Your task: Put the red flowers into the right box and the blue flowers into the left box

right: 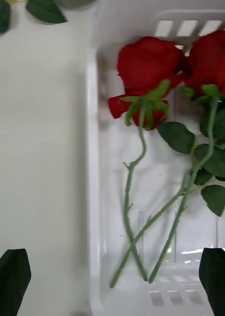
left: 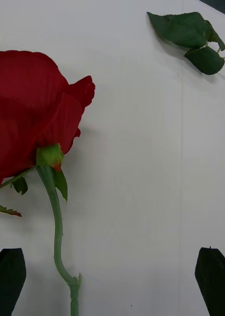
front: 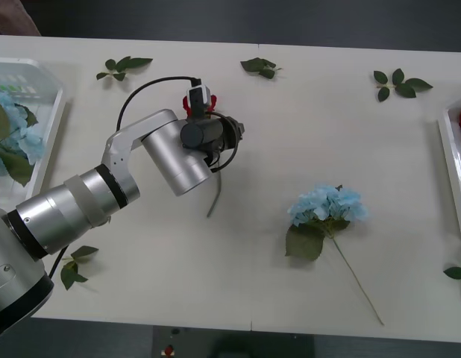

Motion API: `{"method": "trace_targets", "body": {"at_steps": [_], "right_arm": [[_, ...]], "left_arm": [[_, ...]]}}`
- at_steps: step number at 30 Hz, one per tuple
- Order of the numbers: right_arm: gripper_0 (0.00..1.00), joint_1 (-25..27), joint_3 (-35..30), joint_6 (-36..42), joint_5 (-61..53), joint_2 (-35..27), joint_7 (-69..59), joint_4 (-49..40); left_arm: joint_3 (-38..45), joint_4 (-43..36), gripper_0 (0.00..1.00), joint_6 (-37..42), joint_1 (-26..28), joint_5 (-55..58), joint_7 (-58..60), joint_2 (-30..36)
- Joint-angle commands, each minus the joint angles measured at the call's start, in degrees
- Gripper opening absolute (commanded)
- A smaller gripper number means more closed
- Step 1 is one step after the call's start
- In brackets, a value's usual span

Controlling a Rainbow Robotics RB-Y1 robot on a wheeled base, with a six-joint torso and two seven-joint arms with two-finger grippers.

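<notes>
On the table under my left wrist lies a red flower (left: 33, 108), its stem (front: 214, 198) poking out toward the front. My left gripper (left: 112, 281) hovers open above it, a black finger on each side of the stem, nothing held. A blue flower (front: 327, 205) lies on the table right of centre. More blue flowers (front: 14, 127) rest in the left box (front: 50, 134). My right gripper (right: 112, 284) hangs open over the rim of the right box (right: 93, 148), where at least three red flowers (right: 147, 64) lie with crossed stems. The right box (front: 448, 168) sits at the table's right edge.
Loose green leaf sprigs lie along the back of the table (front: 122, 67) (front: 260, 67) (front: 398, 82), one near the front left (front: 75, 265) and one at the right edge (front: 456, 272). The left arm (front: 104, 194) spans the left half of the table.
</notes>
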Motion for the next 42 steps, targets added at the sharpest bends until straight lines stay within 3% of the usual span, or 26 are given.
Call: {"method": "trace_targets", "body": {"at_steps": [1,10,16,25,27,28,31,33,35,42], "right_arm": [[1.0,-3.6,-1.41,4.66,-2.42,-2.0,2.53,-2.9],[1.0,-9.84,-0.26,18.38,-11.47,-1.92,4.64,-3.07],[1.0,-11.42,3.16,21.19,-15.34,-2.0,5.87,-4.57],[1.0,-11.34,7.29,22.59,-15.43,0.02,6.22,-9.93],[1.0,-11.34,7.21,23.3,-15.34,1.34,6.31,-10.45],[1.0,-11.34,7.21,23.82,-15.08,2.13,6.31,-10.89],[1.0,-11.34,7.29,24.79,-13.76,4.24,6.13,-12.3],[1.0,-11.34,7.21,25.67,-12.35,5.73,5.95,-13.71],[1.0,-11.34,7.21,26.72,-10.86,6.87,5.95,-15.02],[1.0,-10.81,7.29,28.31,-9.28,9.77,6.22,-17.66]], "left_arm": [[-0.16,-0.55,1.0,-0.32,-1.64,0.99,-0.88,-0.34],[-0.16,1.83,1.0,-2.78,-1.64,3.98,-0.44,-0.86],[-0.24,5.78,1.0,-7.27,-1.64,3.98,-0.44,-1.83],[-1.03,5.87,0.98,-7.36,-1.64,3.63,-1.14,-1.74],[-1.21,5.87,0.69,-7.27,-1.64,3.54,-1.14,-1.74],[-1.21,5.78,0.49,-7.27,-1.64,3.54,-1.32,-1.74],[-1.12,5.87,0.19,-7.27,-1.64,3.54,-1.4,-1.74],[-1.12,5.87,0.05,-7.27,-1.64,3.63,-1.4,-1.74],[-1.12,5.87,0.0,-7.27,-1.55,3.54,-1.49,-1.74],[-1.12,5.87,0.0,-7.27,-1.55,3.37,-2.19,-1.57]]}}
